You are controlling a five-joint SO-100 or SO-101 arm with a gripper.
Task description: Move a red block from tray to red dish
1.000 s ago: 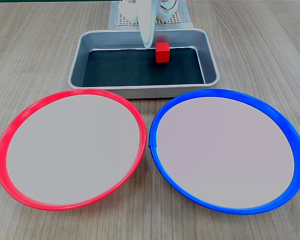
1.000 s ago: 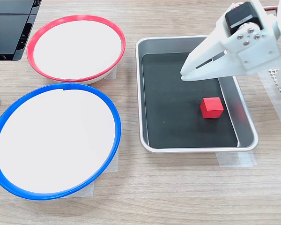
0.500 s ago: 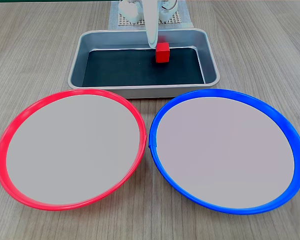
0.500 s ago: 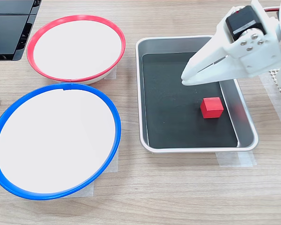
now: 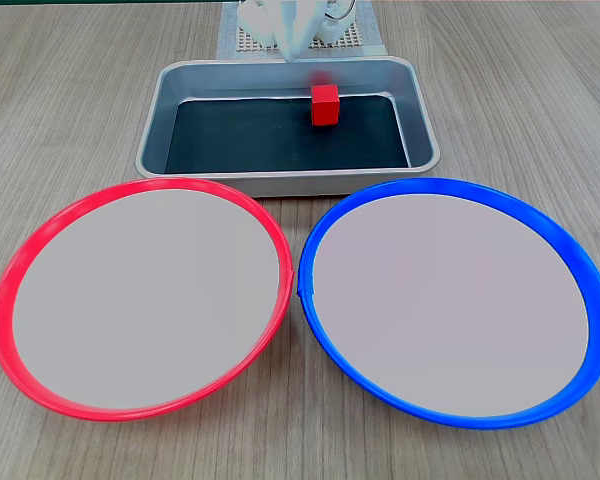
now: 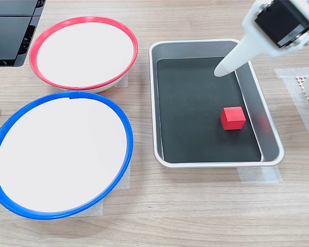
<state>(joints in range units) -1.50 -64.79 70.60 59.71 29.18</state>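
Observation:
The red block (image 5: 325, 104) (image 6: 233, 118) rests on the dark bottom of the grey tray (image 5: 280, 184) (image 6: 216, 164), close to the first exterior view's far wall. My white gripper (image 5: 300, 45) (image 6: 220, 72) hangs above the tray's far edge, apart from the block, and is blurred in the first exterior view. Its fingers read as one tapered point, shut on nothing. The red dish (image 5: 2, 300) (image 6: 82, 19) holds nothing; it lies at the first exterior view's near left.
A blue-rimmed dish (image 5: 450, 183) (image 6: 67, 94) of the same size lies beside the red one, their rims nearly touching. A white perforated mat (image 5: 242, 40) (image 6: 305, 81) lies under the arm's base behind the tray. Black equipment (image 6: 10, 31) fills the second exterior view's upper left corner.
The gripper has risen and drawn back toward the arm's base, away from the block. The block, the tray and both dishes have stayed put.

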